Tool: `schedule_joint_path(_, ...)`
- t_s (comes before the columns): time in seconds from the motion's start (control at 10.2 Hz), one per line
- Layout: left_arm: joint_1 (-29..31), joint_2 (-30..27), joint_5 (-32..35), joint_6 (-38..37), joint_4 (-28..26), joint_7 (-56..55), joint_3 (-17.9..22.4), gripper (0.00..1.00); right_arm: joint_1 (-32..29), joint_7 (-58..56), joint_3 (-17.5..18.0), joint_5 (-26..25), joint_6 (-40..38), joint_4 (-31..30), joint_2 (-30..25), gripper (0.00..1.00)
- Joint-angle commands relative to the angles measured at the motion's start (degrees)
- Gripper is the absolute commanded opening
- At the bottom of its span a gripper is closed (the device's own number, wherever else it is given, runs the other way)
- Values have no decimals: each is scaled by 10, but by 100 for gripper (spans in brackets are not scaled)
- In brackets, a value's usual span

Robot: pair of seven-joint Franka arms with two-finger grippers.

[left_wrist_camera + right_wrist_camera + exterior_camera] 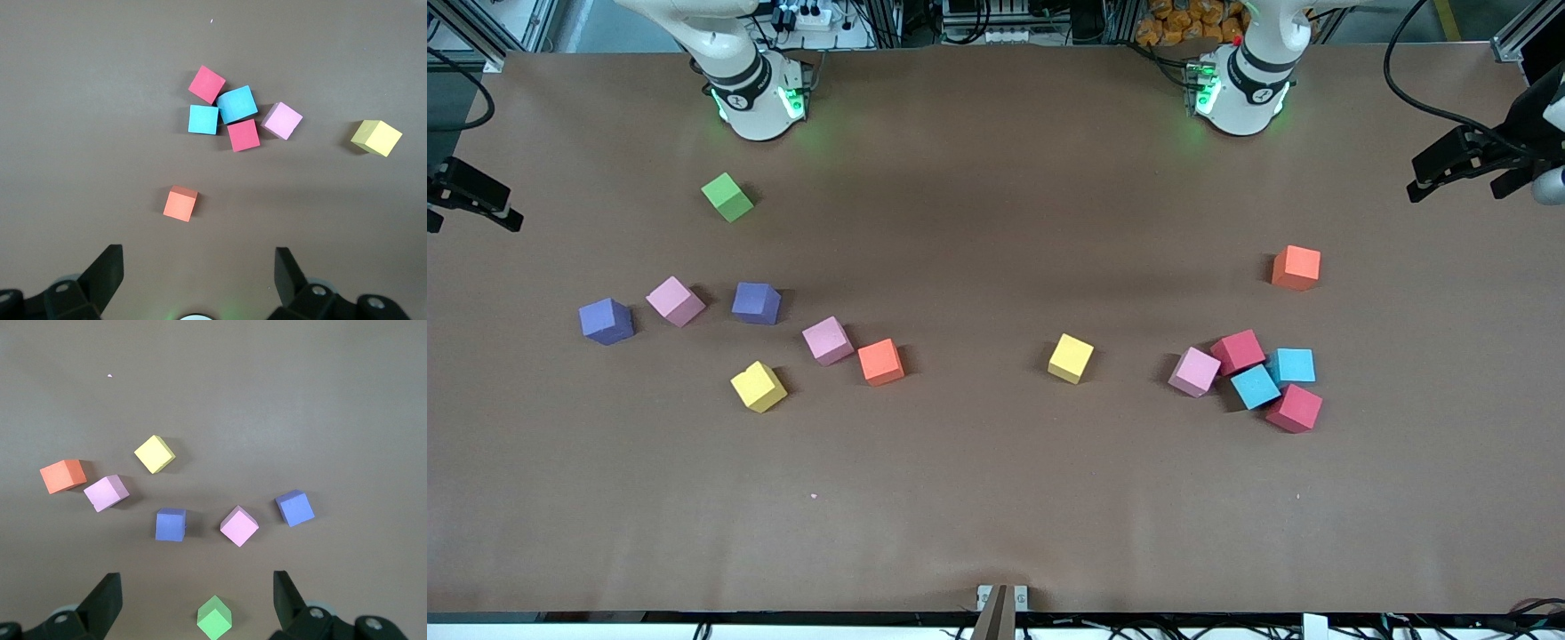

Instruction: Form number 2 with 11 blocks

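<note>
The blocks lie scattered and loose, and no number 2 shows. Toward the left arm's end, a pink block (1193, 372), two red blocks (1238, 352) (1294, 408) and two light blue blocks (1255, 387) (1292, 366) cluster together. An orange block (1296, 268) sits apart and a yellow block (1071, 358) lies mid-table. Toward the right arm's end lie two purple blocks (607, 321) (756, 303), two pink blocks (675, 300) (828, 340), an orange block (881, 362) and a yellow block (759, 387). My left gripper (197, 260) hangs open and empty near the lone orange block (180, 203). My right gripper (197, 583) hangs open and empty.
A green cube (727, 197) (214, 618) sits close to the right arm's base, just under the right gripper's view. Black grippers stick in at both ends of the brown table (996, 516). Both arms wait near their bases.
</note>
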Motion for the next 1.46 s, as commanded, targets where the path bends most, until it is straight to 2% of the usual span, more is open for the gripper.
schedule_joint_path(0.0, -6, -3, -4, -12, 4, 8, 5, 100, -10, 6, 10, -6, -6, 2, -1, 100)
schedule_joint_path(0.2, -14, -2, 13, -17, 4, 3, 5, 100, -10, 6, 10, -6, -6, 2, -1, 100)
schedule_joint_path(0.39, -51, 39, 13, -16, -5, -1, 7, 100, -10, 6, 10, -6, -6, 1, 0, 100)
schedule_joint_path(0.49, -93, 67, 10, 0, -5, -39, 9, 100, -10, 6, 10, -6, -4, 1, 6, 100)
schedule_joint_path(0.68, -156, 125, 5, 48, -6, -201, 12, 100, -12, 7, 10, 1, 4, 0, 43, 100)
schedule_joint_path(0.88, -208, 190, -12, 120, -3, -361, 12, 100, -10, -1, 11, 2, 20, 1, 104, 100)
schedule_joint_path(0.98, -235, 223, -14, 163, -3, -437, 12, 100, -3, -4, 13, 19, 33, 1, 138, 100)
schedule_joint_path(1.07, -255, 256, -14, 210, -1, -508, 12, 100, 6, -17, 13, 58, 39, 1, 173, 100)
schedule_joint_path(1.17, -270, 286, -21, 254, 0, -561, 12, 100, 15, -24, 13, 79, 63, 3, 207, 100)
schedule_joint_path(1.37, -285, 334, -41, 345, 1, -686, 12, 100, 65, -26, 12, 72, 134, 1, 255, 100)
